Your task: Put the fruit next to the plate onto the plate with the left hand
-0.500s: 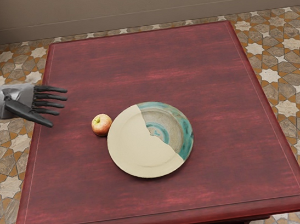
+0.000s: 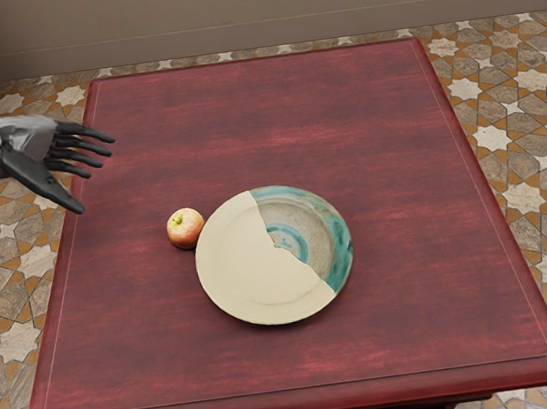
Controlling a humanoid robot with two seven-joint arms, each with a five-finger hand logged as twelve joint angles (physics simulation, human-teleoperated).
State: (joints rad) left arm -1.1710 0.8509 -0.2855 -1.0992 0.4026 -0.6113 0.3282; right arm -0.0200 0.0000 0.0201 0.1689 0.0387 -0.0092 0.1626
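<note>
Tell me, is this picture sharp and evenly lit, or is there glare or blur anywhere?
Head view: sharp throughout, from the left hand to the apple and plate; light is flat and even; no glare on the table; only faint soft shadows under apple and plate.

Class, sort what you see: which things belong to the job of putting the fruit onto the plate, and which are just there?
Belong to the job: apple, plate, left hand (open, holding nothing).
Just there: red table, tiled floor.
</note>
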